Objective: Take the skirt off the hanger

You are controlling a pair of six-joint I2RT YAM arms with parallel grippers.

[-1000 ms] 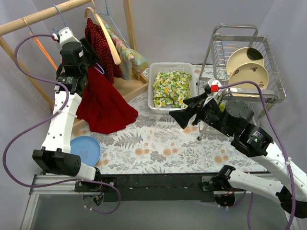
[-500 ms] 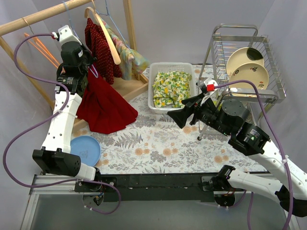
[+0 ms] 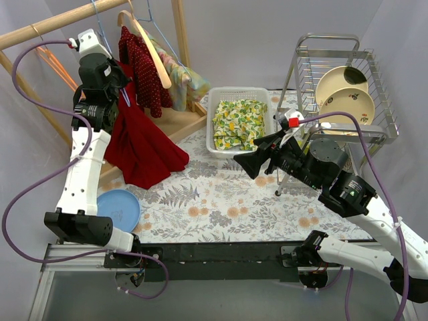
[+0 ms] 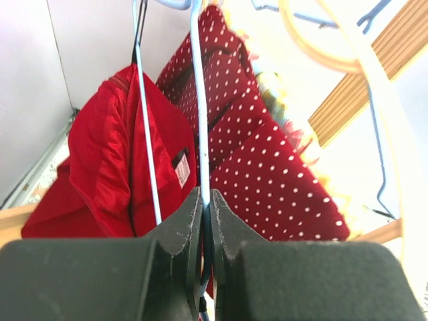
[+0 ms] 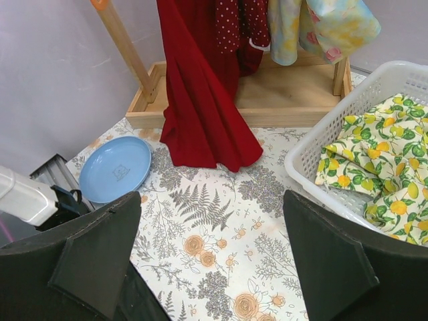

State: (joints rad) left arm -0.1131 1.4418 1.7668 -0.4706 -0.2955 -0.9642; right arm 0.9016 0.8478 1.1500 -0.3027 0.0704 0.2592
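Up by the wooden rail (image 3: 60,22), the blue wire hanger (image 4: 198,100) was pinched between the pressed-together fingers of the left gripper (image 4: 206,200). The red skirt (image 3: 140,144) was draped from it, just beside a red polka-dot garment (image 4: 267,160), with its hem reaching the floral tablecloth (image 5: 194,247). The right gripper (image 5: 210,254) was held spread wide above that tablecloth, near the white basket (image 5: 314,154) and well apart from the skirt.

Pale lilac walls (image 3: 267,27) closed in all round under soft, even light; a floral-clothed table (image 3: 221,200) filled the middle, a wooden clothes rail (image 3: 40,28) stood back left.
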